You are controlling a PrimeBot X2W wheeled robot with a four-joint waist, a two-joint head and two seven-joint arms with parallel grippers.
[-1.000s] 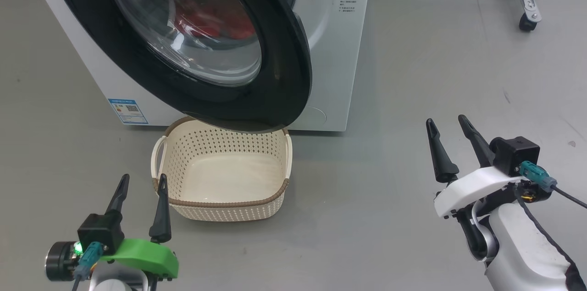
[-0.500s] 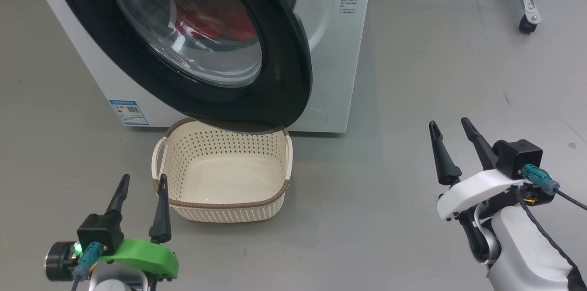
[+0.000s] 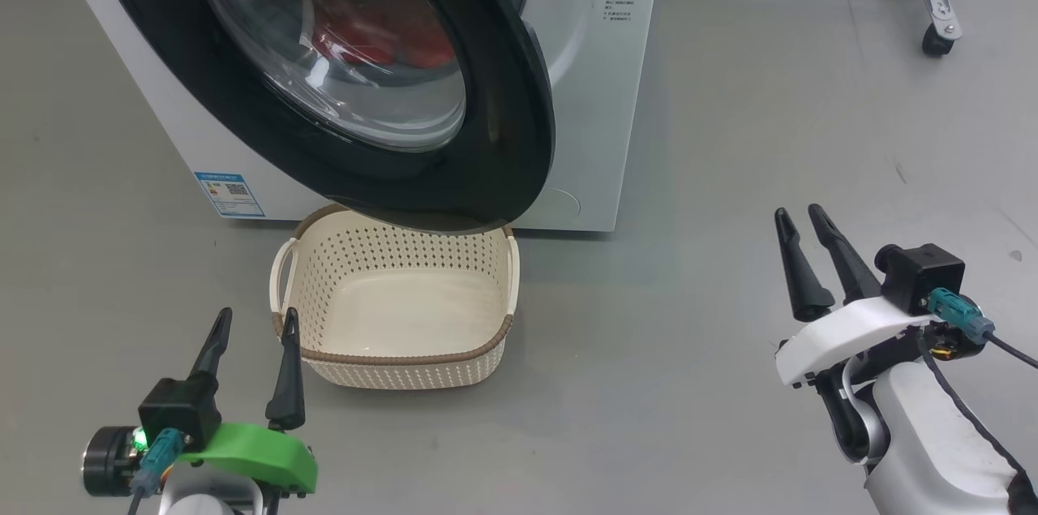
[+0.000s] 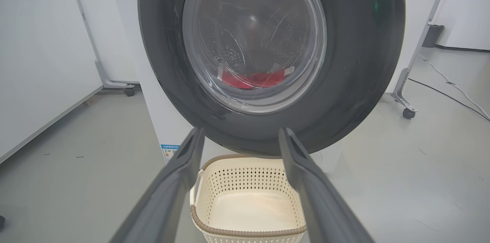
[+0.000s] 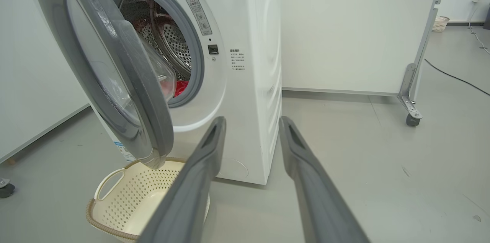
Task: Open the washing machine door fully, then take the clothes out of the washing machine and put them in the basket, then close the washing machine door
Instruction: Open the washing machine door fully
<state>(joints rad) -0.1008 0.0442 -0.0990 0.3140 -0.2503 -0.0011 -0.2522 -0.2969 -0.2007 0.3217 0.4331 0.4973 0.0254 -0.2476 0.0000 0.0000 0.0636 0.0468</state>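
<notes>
The washing machine (image 3: 592,93) stands white at the top of the head view. The washing machine door (image 3: 503,134) hangs partly open, its black rim over the far edge of the basket (image 3: 405,373). Red clothes (image 3: 373,45) show through the glass, and in the left wrist view the clothes (image 4: 252,79) lie low in the drum. The cream basket holds nothing. My left gripper (image 3: 256,314) is open, just left of the basket's near corner. My right gripper (image 3: 797,211) hovers over bare floor to the right, jaws narrowed but apart, with nothing between them. The door (image 5: 153,113) shows its round window.
A caster (image 3: 937,40) of a wheeled frame stands at the far right. White panels (image 5: 337,36) close off the space behind the machine. A cable (image 5: 455,78) runs across the floor at the right. Grey floor stretches between the machine and my right arm.
The right gripper's fingers have drawn closer together and the arm has stayed in place. The head camera has shifted a little. The left gripper, door and basket stay as they were.
</notes>
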